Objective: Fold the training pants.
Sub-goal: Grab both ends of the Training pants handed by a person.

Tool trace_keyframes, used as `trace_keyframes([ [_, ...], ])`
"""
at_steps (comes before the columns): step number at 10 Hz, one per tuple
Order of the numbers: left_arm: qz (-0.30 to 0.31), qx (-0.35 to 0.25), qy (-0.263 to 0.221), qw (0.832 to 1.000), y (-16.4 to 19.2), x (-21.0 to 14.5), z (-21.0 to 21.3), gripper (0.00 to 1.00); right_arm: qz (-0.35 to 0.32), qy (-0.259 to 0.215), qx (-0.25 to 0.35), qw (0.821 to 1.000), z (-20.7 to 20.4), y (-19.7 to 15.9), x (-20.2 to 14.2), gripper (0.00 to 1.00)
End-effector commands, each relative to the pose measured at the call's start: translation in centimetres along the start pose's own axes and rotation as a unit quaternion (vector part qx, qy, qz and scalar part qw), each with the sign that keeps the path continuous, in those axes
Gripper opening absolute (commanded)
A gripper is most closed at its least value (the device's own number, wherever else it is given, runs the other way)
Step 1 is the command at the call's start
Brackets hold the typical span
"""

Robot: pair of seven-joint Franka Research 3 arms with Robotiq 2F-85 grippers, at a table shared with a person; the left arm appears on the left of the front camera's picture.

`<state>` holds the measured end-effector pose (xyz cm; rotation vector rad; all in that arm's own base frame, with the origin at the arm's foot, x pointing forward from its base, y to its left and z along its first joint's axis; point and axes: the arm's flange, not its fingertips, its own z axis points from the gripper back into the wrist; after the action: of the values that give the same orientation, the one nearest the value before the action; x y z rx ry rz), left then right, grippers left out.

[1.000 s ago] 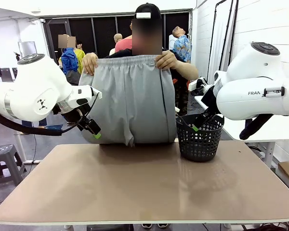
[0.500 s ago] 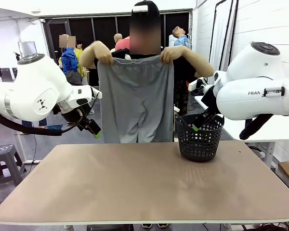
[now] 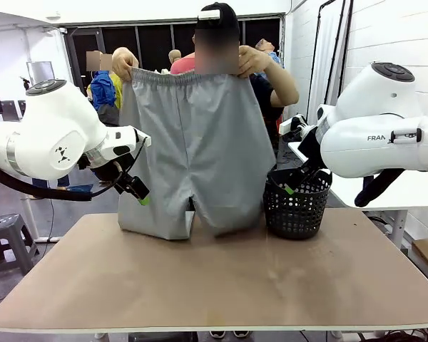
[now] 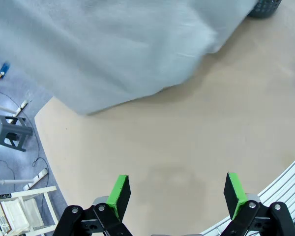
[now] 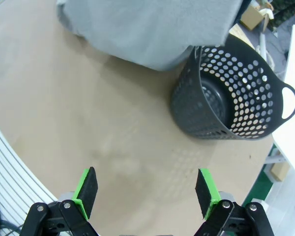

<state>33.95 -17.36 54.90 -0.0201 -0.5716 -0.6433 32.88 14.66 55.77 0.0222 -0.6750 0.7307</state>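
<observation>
A person behind the bench's far edge holds the pants (image 3: 192,149) up by the waistband, one hand (image 3: 123,63) at each end. The cloth hangs spread flat and faces the robot. Both leg hems hang just above the bench (image 3: 214,285), just inside its far edge, from left of the middle to the basket (image 3: 297,206). The basket stands upright at the far edge, right of the middle. Whether the pants touch its rim I cannot tell. The left jaws stand apart and empty, in the air near the far left corner, just beside the pants' side. The right jaws, also apart and empty, hang above bare bench on the robot's side of the basket.
</observation>
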Motion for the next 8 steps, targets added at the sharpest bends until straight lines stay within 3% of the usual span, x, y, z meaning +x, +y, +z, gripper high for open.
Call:
trace_keyframes([
  [1, -0.004, -0.003, 0.0, 1.0, 0.01, 0.0, -0.1, 1.0, 0.001, -0.001, 0.005, 1.0, -0.07, -0.01, -0.08, 1.0],
  [8, -0.004, -0.003, 0.0, 1.0, 0.01, 0.0, -0.1, 1.0, 0.001, -0.001, 0.005, 1.0, -0.07, -0.01, -0.08, 1.0],
])
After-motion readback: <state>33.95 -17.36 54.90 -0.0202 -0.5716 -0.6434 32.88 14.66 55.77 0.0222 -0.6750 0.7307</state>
